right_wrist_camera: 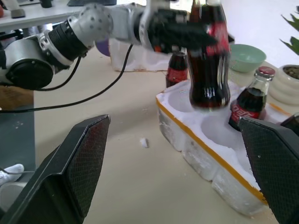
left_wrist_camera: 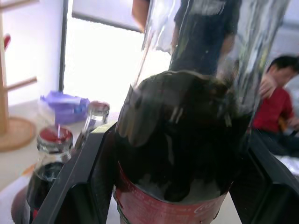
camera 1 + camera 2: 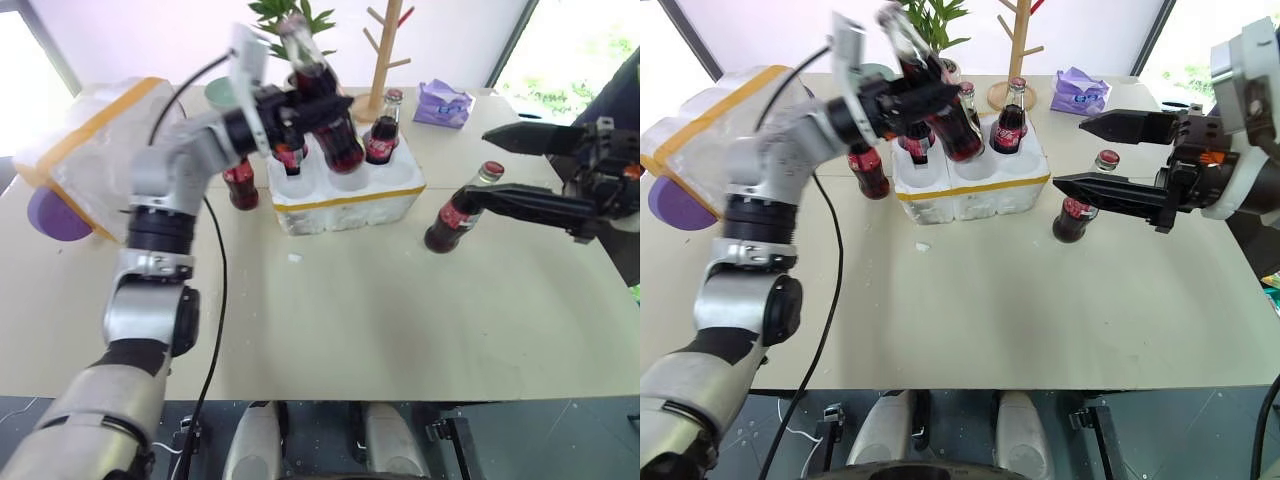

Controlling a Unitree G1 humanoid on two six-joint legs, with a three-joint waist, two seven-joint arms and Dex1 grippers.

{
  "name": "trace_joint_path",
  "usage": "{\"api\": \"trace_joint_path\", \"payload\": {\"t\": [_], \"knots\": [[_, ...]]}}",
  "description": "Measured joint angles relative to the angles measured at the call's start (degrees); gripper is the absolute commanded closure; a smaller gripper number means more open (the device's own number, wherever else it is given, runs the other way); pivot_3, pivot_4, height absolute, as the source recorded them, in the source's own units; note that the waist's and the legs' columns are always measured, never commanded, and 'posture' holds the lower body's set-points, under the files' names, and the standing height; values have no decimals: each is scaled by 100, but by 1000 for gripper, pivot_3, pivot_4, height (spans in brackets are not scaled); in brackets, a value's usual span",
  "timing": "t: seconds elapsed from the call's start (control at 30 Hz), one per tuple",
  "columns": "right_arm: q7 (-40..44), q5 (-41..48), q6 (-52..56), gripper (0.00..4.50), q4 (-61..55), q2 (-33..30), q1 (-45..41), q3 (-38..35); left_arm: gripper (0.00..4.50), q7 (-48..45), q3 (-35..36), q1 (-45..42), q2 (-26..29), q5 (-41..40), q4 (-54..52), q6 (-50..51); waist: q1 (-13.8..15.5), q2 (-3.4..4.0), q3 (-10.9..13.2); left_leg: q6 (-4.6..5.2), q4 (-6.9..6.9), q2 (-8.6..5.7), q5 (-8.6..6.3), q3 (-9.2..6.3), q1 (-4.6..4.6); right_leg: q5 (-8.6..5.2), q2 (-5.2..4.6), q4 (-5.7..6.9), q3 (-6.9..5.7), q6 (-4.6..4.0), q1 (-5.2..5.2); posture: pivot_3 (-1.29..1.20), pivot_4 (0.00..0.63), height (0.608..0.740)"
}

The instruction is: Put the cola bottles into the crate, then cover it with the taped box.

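My left gripper [image 3: 318, 106] is shut on a cola bottle [image 3: 340, 145] and holds it tilted just above the crate [image 3: 350, 195], a low white block with a yellow band. In the right wrist view this bottle [image 1: 209, 70] hangs over an empty well. Three more bottles [image 3: 383, 132] [image 3: 290, 156] stand in the crate's wells. One bottle [image 3: 240, 185] stands on the table at the crate's left, and another [image 3: 452, 218] to its right. My right gripper [image 3: 475, 165] is open in the air over that right bottle, with nothing between its fingers [image 1: 79, 163]. The taped box [image 3: 95, 150] sits far left.
A purple round object [image 3: 55, 215] lies against the taped box. Behind the crate are a green bowl [image 3: 222, 95], a potted plant [image 3: 290, 15], a wooden rack [image 3: 385, 50] and a purple packet [image 3: 443, 103]. Seated people [image 2: 275, 112] are in the background.
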Motion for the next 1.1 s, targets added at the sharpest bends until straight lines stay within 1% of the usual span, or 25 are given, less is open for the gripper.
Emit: {"api": "trace_joint_path", "payload": {"t": [0.07,0.13,0.33,0.4,0.47,0.6,0.7,0.77,0.8,0.83,0.9,1.0,1.07,1.1], "knots": [[-110,4,1,0,-43,13,81,-42,1868,16,-136,-85,-136,395,474,-448,-7,1,0,0,1,0,0,2,-20,1,0,4,4,1,-23,0,150,740],[-195,14,5,0,-83,33,202,-102,1868,48,-156,-129,-283,622,922,-779,10,0,0,1,2,0,0,1,-23,1,0,7,3,2,-25,0,150,740],[-368,-48,-14,0,-228,166,663,-245,1868,76,-350,-245,-702,1312,1836,-1516,28,0,1,1,10,-2,0,1,-31,1,-4,4,2,1,-25,0,150,740],[-390,-124,-63,0,-234,185,761,-242,836,125,-370,-249,-777,1442,1978,-1633,23,0,1,1,11,-2,0,1,-29,1,-4,4,2,1,-24,0,150,740],[-418,-273,-122,0,-230,185,766,-203,67,126,-369,-255,-835,1506,2100,-1632,20,0,0,1,10,-1,0,-1,-27,1,-3,6,2,1,-24,0,150,740],[-453,-502,-252,0,-201,209,743,13,67,32,-363,-202,-862,1537,1928,-1558,1,0,0,1,10,-1,0,-1,-26,1,-3,10,3,1,-24,0,150,740],[-449,-635,-332,0,-198,260,709,164,67,-272,-157,103,-537,1254,1047,-1116,-30,1,0,1,8,2,0,-2,-21,2,-1,21,3,3,-27,0,150,740],[-451,-686,-347,0,-198,301,704,222,67,-557,152,462,-147,780,128,-548,-57,1,0,1,8,3,0,-3,-21,2,-2,47,3,3,-35,0,150,740],[-452,-692,-356,0,-195,345,701,233,67,-710,315,655,84,468,-365,-209,-69,1,0,1,8,3,1,-5,-21,1,-2,56,3,4,-39,0,150,740],[-453,-694,-366,0,-201,398,702,246,67,-898,540,931,431,83,-963,218,-101,2,0,0,8,3,1,-8,-21,-1,-1,66,3,6,-43,0,150,740],[-463,-701,-367,0,-190,429,726,249,67,-1087,940,1357,1055,-415,-1779,806,-135,5,0,0,8,4,1,-11,-15,-3,0,73,3,6,-44,0,150,740],[-478,-735,-371,0,-195,449,719,256,67,-1001,1293,1894,1724,-584,-2338,1084,-122,7,-1,-2,11,3,2,-10,-5,-3,-1,73,2,5,-30,0,150,740],[-481,-754,-376,0,-190,458,721,256,67,-730,1442,2333,2120,-360,-2326,961,-113,7,-1,-3,14,2,3,-10,7,-13,-4,68,2,-13,-13,0,150,740],[-479,-760,-380,0,-188,460,721,256,67,-574,1483,2477,2198,-213,-2250,867,-100,6,-1,-3,17,1,3,-10,10,-14,-5,65,1,-15,-8,0,150,740]]}}
